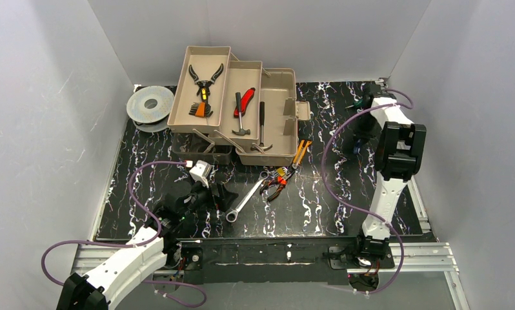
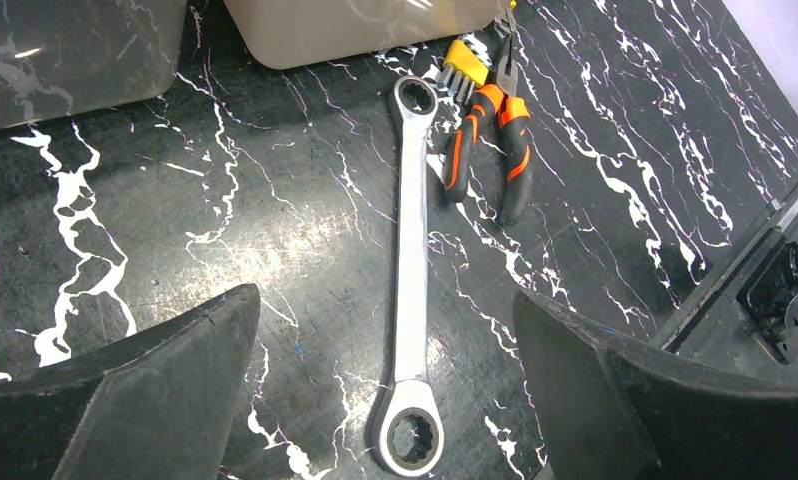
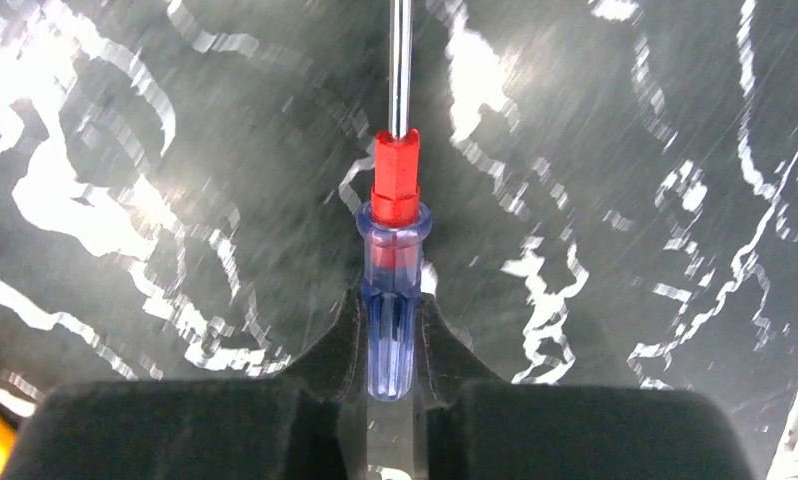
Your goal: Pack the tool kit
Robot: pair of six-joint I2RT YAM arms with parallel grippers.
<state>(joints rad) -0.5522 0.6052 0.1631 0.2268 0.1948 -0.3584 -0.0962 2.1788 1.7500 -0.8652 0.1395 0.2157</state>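
Tan toolbox open at desk's far edge, top tray: black pliers, orange hex-key set, middle tray: red knife, hammer, base: second hammer, wrench and orange pliers on desk before it, left end effector released over wrench, right end effector grasping blue-handled screwdriver.

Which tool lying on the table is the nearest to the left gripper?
The silver wrench: it lies straight ahead, between the fingers of the open left gripper. The orange pliers lie farther off, beside its far end.

Top view overlooks all; close left wrist view shares its wrench
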